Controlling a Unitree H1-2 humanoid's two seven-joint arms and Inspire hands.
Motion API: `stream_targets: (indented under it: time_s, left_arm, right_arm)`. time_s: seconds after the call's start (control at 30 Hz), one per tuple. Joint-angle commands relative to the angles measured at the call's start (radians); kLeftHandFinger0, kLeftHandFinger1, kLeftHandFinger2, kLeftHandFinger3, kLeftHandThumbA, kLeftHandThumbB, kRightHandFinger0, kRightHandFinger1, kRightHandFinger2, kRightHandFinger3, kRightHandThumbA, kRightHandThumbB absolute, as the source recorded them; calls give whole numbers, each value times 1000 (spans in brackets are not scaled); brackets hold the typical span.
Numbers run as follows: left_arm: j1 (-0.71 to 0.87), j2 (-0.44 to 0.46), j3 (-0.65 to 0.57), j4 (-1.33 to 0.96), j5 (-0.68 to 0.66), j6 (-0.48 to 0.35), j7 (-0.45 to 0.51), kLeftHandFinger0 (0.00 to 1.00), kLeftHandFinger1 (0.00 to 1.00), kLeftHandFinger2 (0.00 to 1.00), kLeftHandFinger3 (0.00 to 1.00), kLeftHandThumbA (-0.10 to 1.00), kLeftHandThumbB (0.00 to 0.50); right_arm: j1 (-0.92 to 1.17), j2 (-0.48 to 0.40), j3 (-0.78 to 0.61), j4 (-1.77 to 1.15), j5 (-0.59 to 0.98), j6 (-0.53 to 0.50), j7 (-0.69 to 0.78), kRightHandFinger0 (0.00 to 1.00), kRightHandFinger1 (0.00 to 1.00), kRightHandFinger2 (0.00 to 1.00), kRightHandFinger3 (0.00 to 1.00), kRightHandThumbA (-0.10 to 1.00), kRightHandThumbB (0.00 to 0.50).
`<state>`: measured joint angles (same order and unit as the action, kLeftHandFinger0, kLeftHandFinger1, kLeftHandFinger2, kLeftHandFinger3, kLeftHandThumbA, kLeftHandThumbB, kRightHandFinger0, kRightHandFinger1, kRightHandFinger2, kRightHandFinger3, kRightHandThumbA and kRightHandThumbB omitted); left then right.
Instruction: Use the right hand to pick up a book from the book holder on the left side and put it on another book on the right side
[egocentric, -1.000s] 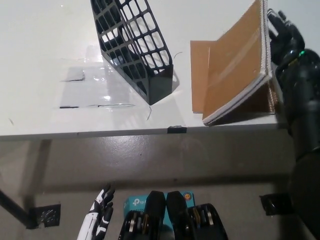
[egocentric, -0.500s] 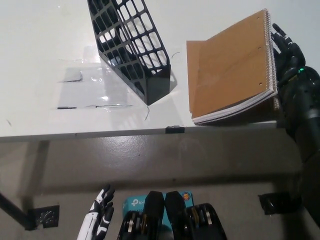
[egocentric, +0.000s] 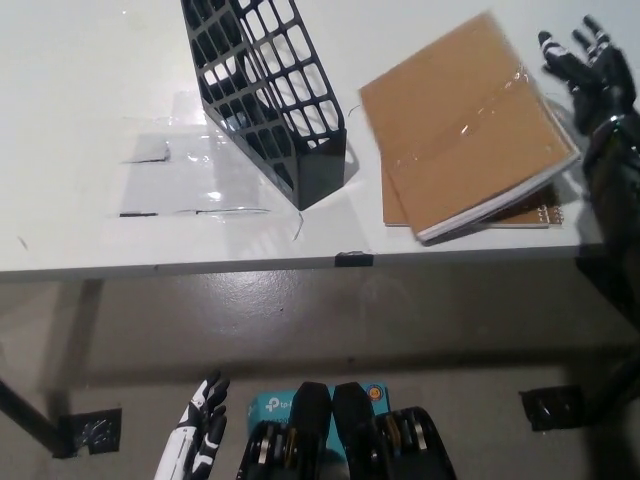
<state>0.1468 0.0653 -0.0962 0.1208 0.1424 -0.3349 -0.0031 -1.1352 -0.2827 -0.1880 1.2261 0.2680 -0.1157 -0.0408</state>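
Tilted, right side raised: brown book (egocentric: 465, 120) atop another book (egocentric: 520, 212), beside the black holder (egocentric: 265, 90). Spread wide, holding nothing: right hand (egocentric: 590, 65). Low, open and empty: left hand (egocentric: 198, 440).

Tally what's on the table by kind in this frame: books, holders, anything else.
Brown books: 2, the top book tilted askew on the lower book
Black mesh book holder: 1, no book visible in it
Total: 3
The right hand is open beside the stack; the left hand rests low, below the table.
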Motion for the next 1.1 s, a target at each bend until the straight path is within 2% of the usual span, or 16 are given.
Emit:
stream_targets:
  time_s: [0.0, 0.17, 0.2, 0.37, 0.4, 0.47, 0.5, 0.57, 0.67, 0.7, 0.73, 0.8, 0.83, 0.93, 1.0, 1.07]
  left_arm:
    - [4, -3, 0, -8, -2, -45, 4, 999, 1000, 1000, 1000, 950, 137]
    - [3, 1, 6, -11, -8, -36, 3, 1000, 1000, 1000, 1000, 947, 135]
    - [2, 1, 6, -10, -8, -37, 3, 1000, 1000, 1000, 1000, 947, 139]
    - [4, 2, 0, -8, -8, -34, -4, 1000, 1000, 1000, 1000, 943, 134]
    - [4, 3, -1, -8, -8, -36, -5, 1000, 1000, 1000, 1000, 950, 140]
    - [3, -1, -5, -1, -5, -42, -4, 1000, 1000, 1000, 1000, 952, 139]
    - [6, -1, -6, -2, -4, -44, -4, 1000, 1000, 1000, 1000, 952, 137]
    - [6, -4, -7, 3, -3, -56, 0, 995, 1000, 1000, 1000, 946, 134]
    - [-8, -2, -4, 7, -6, -57, 0, 997, 1000, 1000, 1000, 950, 148]
    - [-13, -1, -3, 7, -9, -57, -3, 1000, 1000, 1000, 1000, 951, 148]
    - [-20, 0, -2, 8, -7, -59, 0, 1000, 1000, 1000, 1000, 952, 148]
    - [-35, 6, 0, 11, -7, -67, -3, 1000, 1000, 1000, 1000, 973, 162]
    - [-48, 8, 0, 15, -10, -74, -5, 1000, 1000, 1000, 1000, 984, 156]
    - [-66, 10, -2, 19, -26, -75, -18, 1000, 1000, 1000, 1000, 1000, 187]
    - [-62, 14, -10, -1, -29, -34, -34, 1000, 1000, 1000, 1000, 1000, 238]
    - [-60, 16, -13, -7, -23, -21, -37, 1000, 1000, 1000, 1000, 1000, 251]
  right_arm:
    - [-52, -68, 47, -71, -95, -110, -29, 1000, 1000, 1000, 1000, 947, 243]
    - [-47, -130, 70, -185, -152, -94, -103, 1000, 1000, 1000, 1000, 1000, 260]
    - [-39, -144, 71, -237, -175, -76, -133, 1000, 1000, 1000, 1000, 1000, 280]
    - [47, -197, 62, -575, -236, -12, -140, 1000, 1000, 1000, 1000, 1000, 274]
    - [88, -202, 51, -743, -238, 21, -122, 1000, 1000, 1000, 1000, 1000, 274]
    - [146, -203, 40, -930, -221, 68, -89, 1000, 1000, 1000, 1000, 1000, 272]
    - [202, -196, 39, -1092, -194, 82, -55, 1000, 1000, 1000, 1000, 1000, 254]
    - [292, -170, 43, -1351, -181, 148, -47, 1000, 1000, 1000, 1000, 997, 305]
    - [431, -154, 70, -1657, -192, 145, -18, 1000, 1000, 1000, 1000, 1000, 243]
    - [468, -149, 77, -1728, -170, 143, -9, 1000, 1000, 1000, 1000, 1000, 236]
    - [500, -142, 85, -1792, -161, 159, -6, 1000, 1000, 1000, 1000, 1000, 231]
    - [615, -95, 122, -1978, -146, 186, -11, 1000, 1000, 1000, 1000, 1000, 263]
    - [678, -74, 145, -2034, -178, 151, 4, 1000, 1000, 1000, 1000, 1000, 258]
    - [802, -32, 185, -2113, -276, 92, 50, 1000, 1000, 1000, 1000, 1000, 270]
    - [933, 11, 231, -2144, -323, 25, 79, 1000, 1000, 1000, 1000, 1000, 214]
    - [1007, 22, 264, -2115, -309, -39, 90, 1000, 1000, 1000, 1000, 1000, 176]
